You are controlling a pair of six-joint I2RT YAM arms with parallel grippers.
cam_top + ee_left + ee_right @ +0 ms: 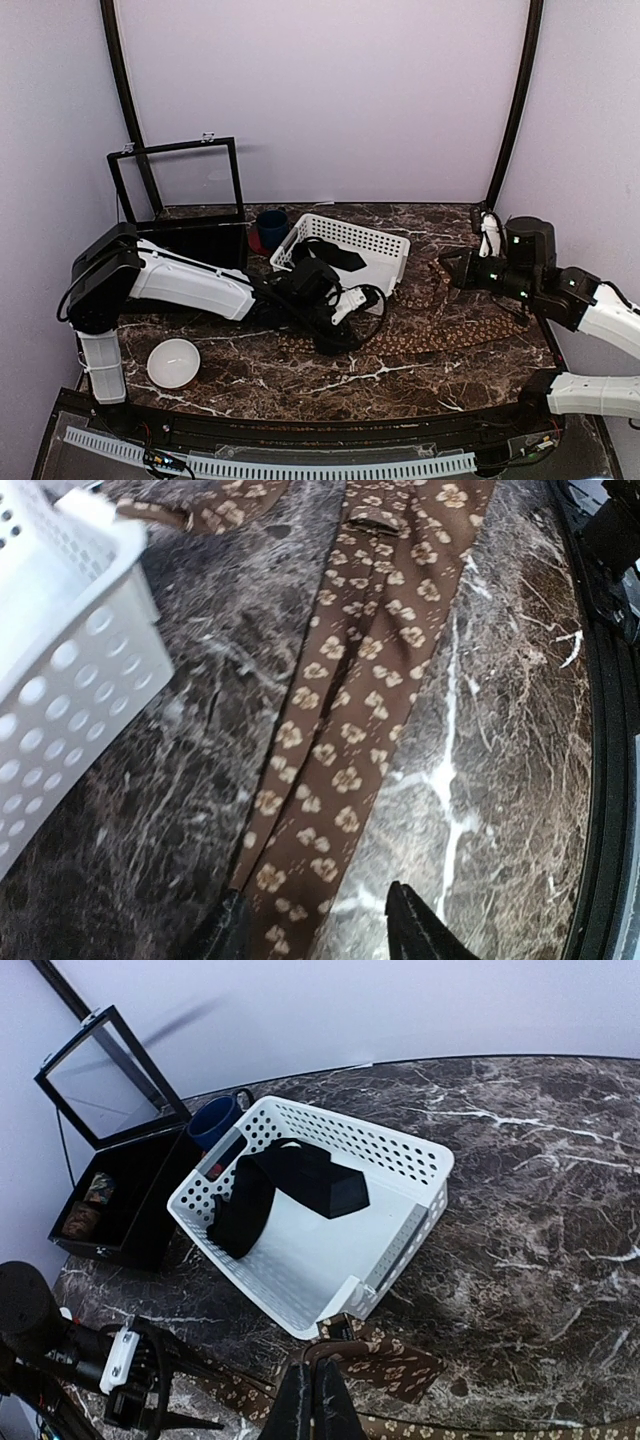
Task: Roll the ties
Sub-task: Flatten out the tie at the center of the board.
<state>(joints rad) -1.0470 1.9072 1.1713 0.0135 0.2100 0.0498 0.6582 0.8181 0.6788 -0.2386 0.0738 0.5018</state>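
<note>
One long brown tie (450,340) with a tan flower pattern lies stretched across the marble table. Its narrow part (350,730) runs up the left wrist view. My left gripper (315,925) (338,332) is low over that narrow end, open, one finger on each side of the cloth. The left finger (228,935) is at the tie's edge; the right finger stands a little off it. My right gripper (315,1375) (447,270) is shut on a raised fold of the tie beside its wide end (400,1365), to the right of the basket.
A white perforated basket (385,245) (420,1165) (70,680) holding black items sits behind the tie. Left of it are a blue cup (271,228) and a black box (190,240) with its glass lid up and small brown coils (85,1215) inside. A white bowl (173,362) sits front left.
</note>
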